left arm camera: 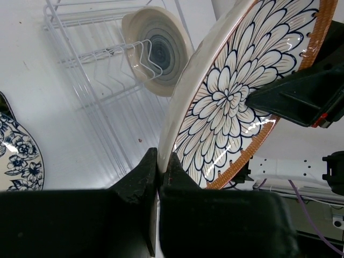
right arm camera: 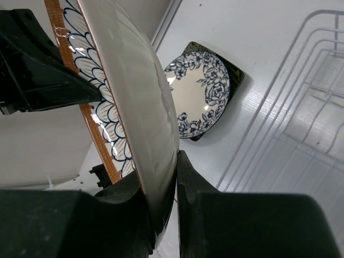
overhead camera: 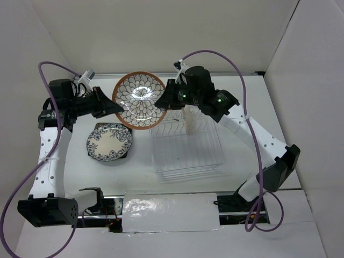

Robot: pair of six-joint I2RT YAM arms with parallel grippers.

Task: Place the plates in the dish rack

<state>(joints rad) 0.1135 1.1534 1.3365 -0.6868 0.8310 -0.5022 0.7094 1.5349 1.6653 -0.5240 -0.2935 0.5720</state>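
Note:
The brown-rimmed plate with white petals [overhead camera: 138,100] hangs in the air behind the dish rack [overhead camera: 185,153], face toward the camera. My left gripper [overhead camera: 117,109] is shut on its left rim, pinching the edge [left arm camera: 164,161]. At the opposite rim my right gripper [overhead camera: 163,102] is also shut on the plate [right arm camera: 137,91]. A cream plate with blue-grey rings [left arm camera: 158,51] stands upright among the rack's prongs. The blue-white floral plate [overhead camera: 109,141] lies on the dark square plate [right arm camera: 238,77] on the table, left of the rack.
White walls close in the table at the back and on both sides. Purple cables [overhead camera: 236,70] loop above both arms. A foil-covered strip [overhead camera: 169,212] lies along the near edge between the arm bases.

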